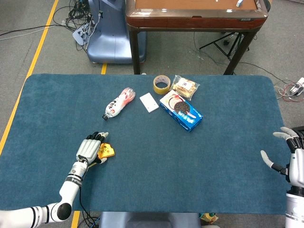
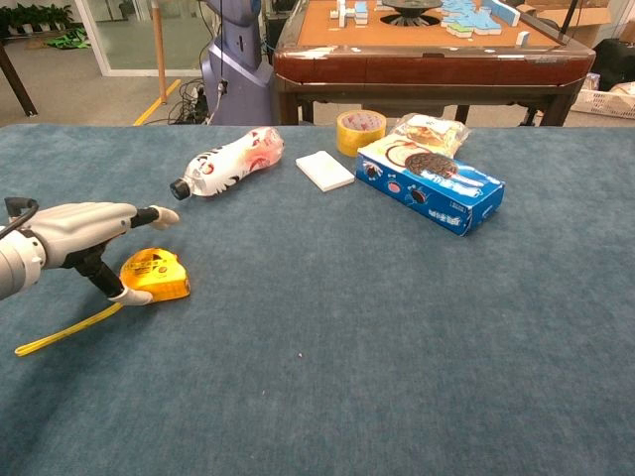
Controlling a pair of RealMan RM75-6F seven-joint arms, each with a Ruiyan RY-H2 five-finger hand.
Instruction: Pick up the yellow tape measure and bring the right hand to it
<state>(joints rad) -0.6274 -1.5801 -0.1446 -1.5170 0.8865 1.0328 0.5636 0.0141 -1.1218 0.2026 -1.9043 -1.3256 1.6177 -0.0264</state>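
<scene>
Chest view, lower left: my left hand (image 2: 74, 226) spreads wide over the tape measure (image 2: 156, 277), thumb touching; my right hand (image 1: 292, 159) is open, lower right in the head view.

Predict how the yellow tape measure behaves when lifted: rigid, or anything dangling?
The yellow tape measure looks like a hard, compact case, so probably rigid in the left robot hand. Its pulled-out yellow strip would likely trail and flop.

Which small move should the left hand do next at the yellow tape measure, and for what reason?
Probably close the fingers. The left hand sits over the yellow tape measure, thumb at its near side, fingers extended above, and the case rests on the table.
</scene>
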